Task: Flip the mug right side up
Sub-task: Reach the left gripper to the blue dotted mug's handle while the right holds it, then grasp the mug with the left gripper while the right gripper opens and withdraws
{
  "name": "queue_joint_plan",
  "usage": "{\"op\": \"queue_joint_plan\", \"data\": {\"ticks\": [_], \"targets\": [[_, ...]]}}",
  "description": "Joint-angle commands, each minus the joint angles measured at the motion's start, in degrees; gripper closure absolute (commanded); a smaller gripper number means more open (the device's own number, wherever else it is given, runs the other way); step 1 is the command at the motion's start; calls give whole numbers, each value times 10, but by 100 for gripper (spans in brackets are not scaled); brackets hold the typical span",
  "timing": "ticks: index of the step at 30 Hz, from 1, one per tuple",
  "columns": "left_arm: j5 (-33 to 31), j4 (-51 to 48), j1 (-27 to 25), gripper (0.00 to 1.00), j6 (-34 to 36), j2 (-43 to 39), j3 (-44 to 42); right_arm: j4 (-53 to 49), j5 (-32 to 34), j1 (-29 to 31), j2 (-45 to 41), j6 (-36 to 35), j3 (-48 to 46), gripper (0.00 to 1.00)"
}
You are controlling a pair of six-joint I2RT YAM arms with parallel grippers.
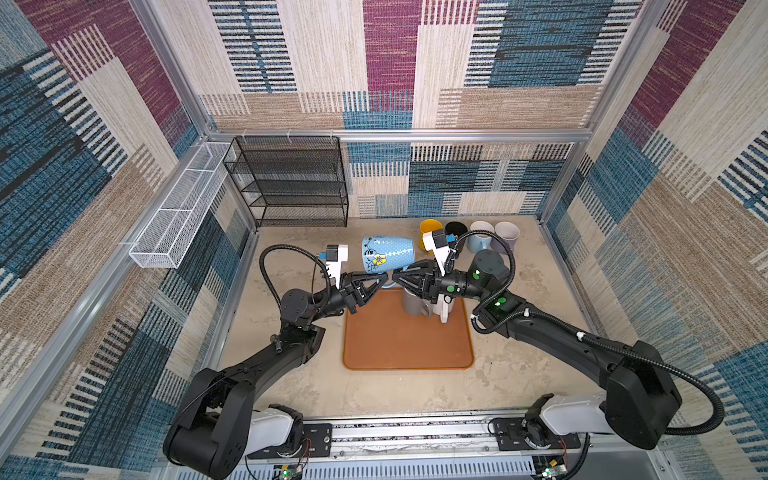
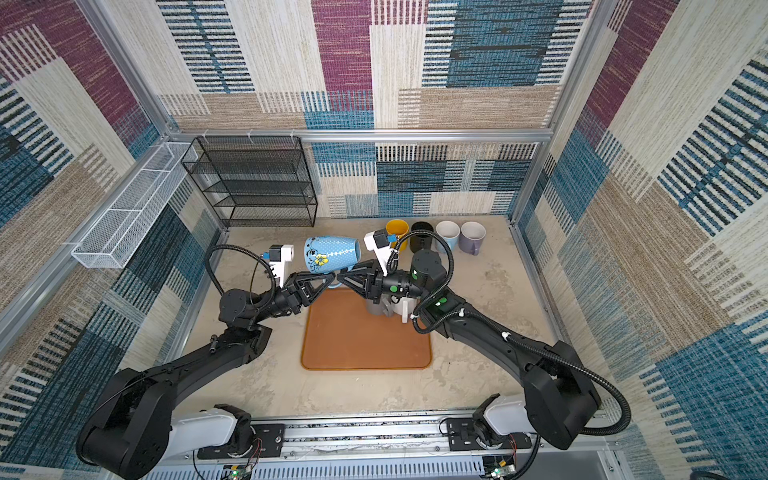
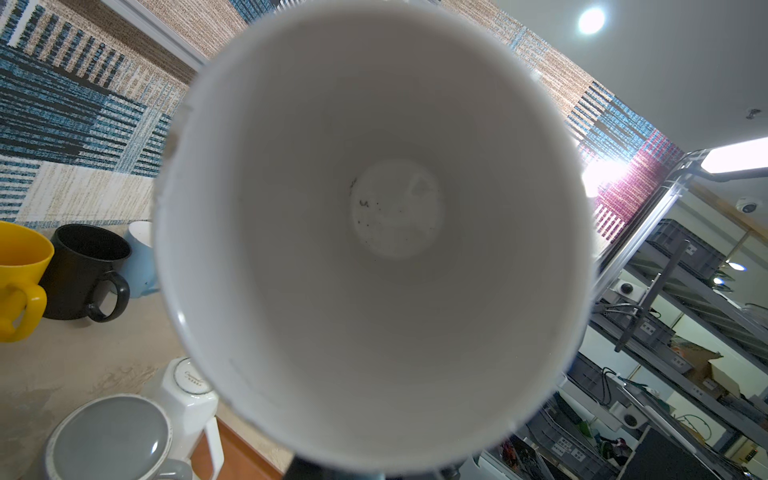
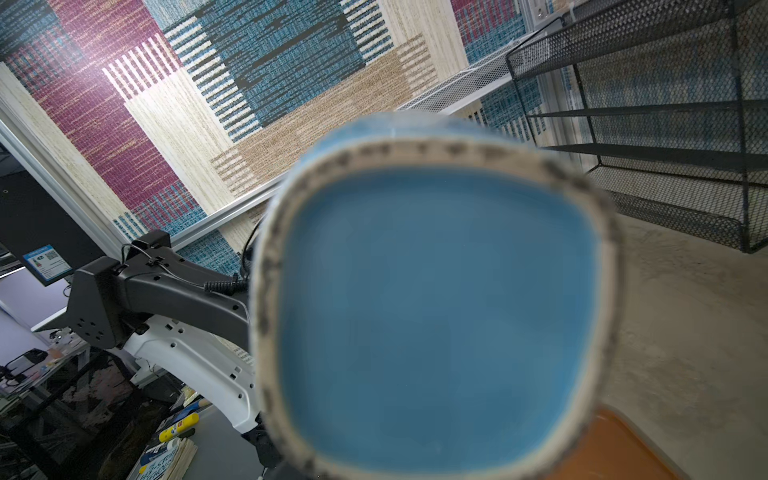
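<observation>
Near side of the orange mat is bare. A grey mug and a white mug sit upside down at its far edge, right under my work. The blue mug is airborne above them, lying sideways, mouth toward my left arm, base toward my right. My left hand is clamped under it, on what looks like the handle. My right hand sits tip-to-tip beside it; can't tell if it's gripping or loose. Risks: a handle-only pinch lets the body swing or slip when rotated, and a drop hits the two mugs below. Swinging far could clip the yellow mug and black mug.
</observation>
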Motion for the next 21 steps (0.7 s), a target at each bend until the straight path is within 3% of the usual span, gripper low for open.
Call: {"op": "queue_joint_plan", "data": {"ticks": [1, 6, 21], "targets": [[-3, 46, 0, 100, -8, -5, 5, -5, 11, -1, -6, -9, -2, 66], [-12, -9, 1, 100, 18, -21, 8, -27, 28, -7, -20, -19, -11, 65], [-103, -375, 0, 100, 184, -92, 51, -131, 81, -76, -123, -52, -56, 70]]}}
